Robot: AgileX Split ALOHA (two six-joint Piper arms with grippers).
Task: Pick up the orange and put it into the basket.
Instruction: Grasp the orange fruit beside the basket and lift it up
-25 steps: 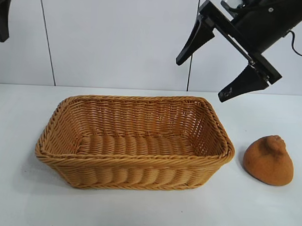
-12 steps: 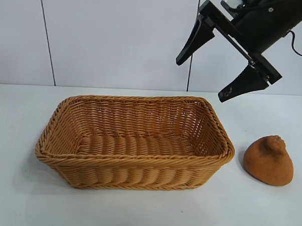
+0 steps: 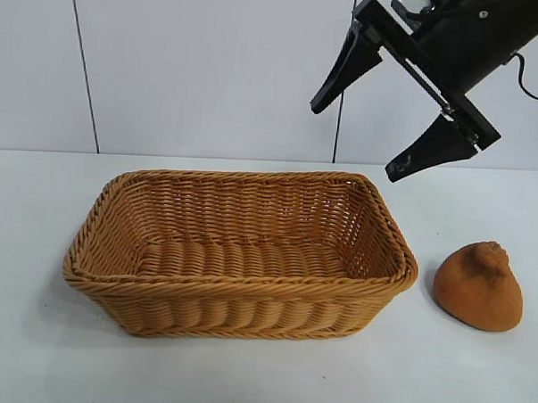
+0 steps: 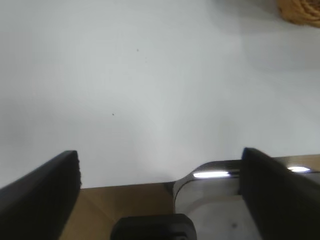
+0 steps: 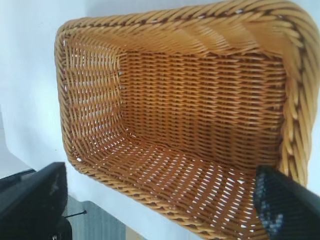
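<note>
The orange (image 3: 480, 287), dull orange-brown with a knobby top, lies on the white table just right of the basket (image 3: 247, 285). The tan wicker basket is empty; it also shows in the right wrist view (image 5: 175, 20). My right gripper (image 3: 352, 143) hangs open and empty in the air above the basket's far right corner, up and left of the orange. In its wrist view (image 5: 160, 210) the fingers frame the basket's inside, and the orange is out of that view. My left gripper (image 4: 161, 160) is open and empty over bare table, out of the exterior view.
The white table (image 3: 30, 352) runs to a white panelled wall behind. A corner of the basket (image 4: 302, 10) shows in the left wrist view, and a table edge with a metal bracket (image 4: 210, 195) lies below the left fingers.
The left gripper's tip has left the top left corner of the exterior view. My right gripper has barely moved, still open. Orange and basket have not moved.
</note>
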